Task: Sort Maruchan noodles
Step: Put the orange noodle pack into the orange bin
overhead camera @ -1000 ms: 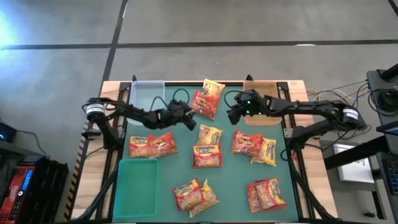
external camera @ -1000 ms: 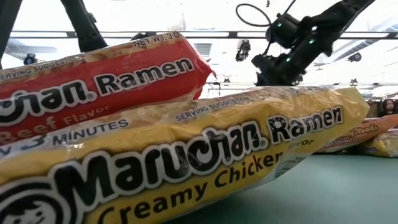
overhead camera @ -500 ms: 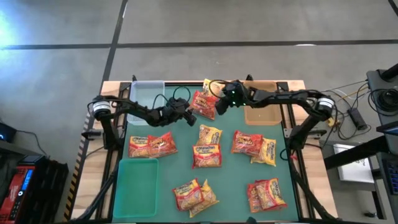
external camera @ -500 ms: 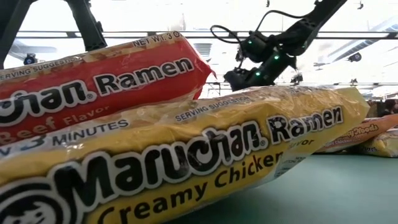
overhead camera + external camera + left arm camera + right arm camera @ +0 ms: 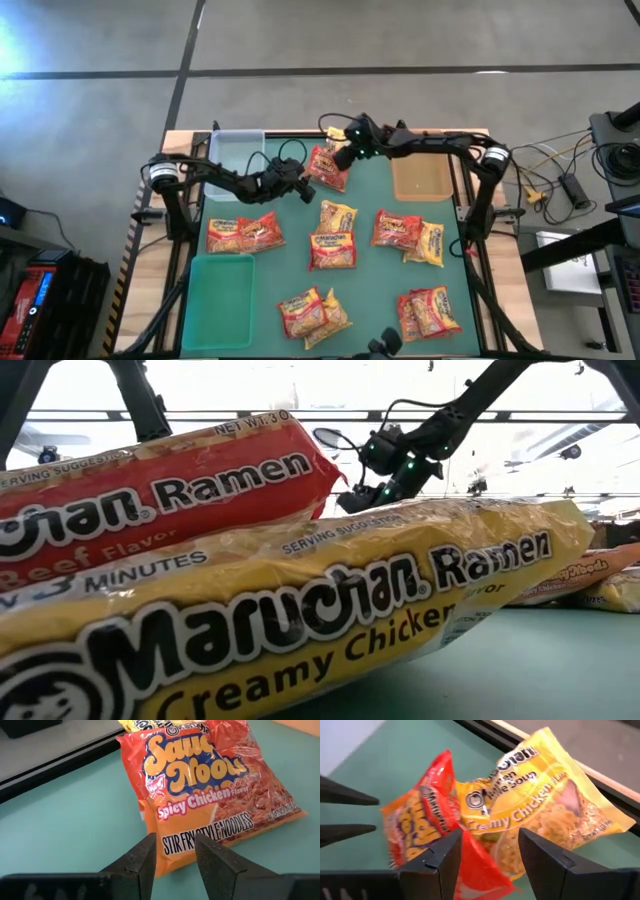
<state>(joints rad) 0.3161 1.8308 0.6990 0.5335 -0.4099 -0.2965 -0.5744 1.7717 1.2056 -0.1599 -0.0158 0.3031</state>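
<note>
A red-orange noodle packet (image 5: 328, 167) lies flat on the green mat near the far edge. Its far end overlaps a yellow Creamy Chicken packet (image 5: 535, 800). My left gripper (image 5: 305, 187) is open and low on the packet's left. In the left wrist view its fingers (image 5: 145, 857) stand on either side of the packet's near edge (image 5: 180, 847). My right gripper (image 5: 346, 148) is open above both packets. The yellow packet and a corner of the red-orange one (image 5: 475, 865) show between its fingers. Several more packets, such as (image 5: 332, 250), lie scattered on the mat.
A clear tray (image 5: 238, 155) sits at the far left, a tan tray (image 5: 422, 178) at the far right and a green tray (image 5: 220, 290) at the near left. Packets lie in pairs around the mat's middle and near side (image 5: 428, 310). Two packets (image 5: 300, 620) fill the low view.
My right gripper has swung from beside the tan tray toward the table's left and far edge, and now hangs over the two packets there. The left gripper has stayed beside the red-orange packet. No packet has moved.
</note>
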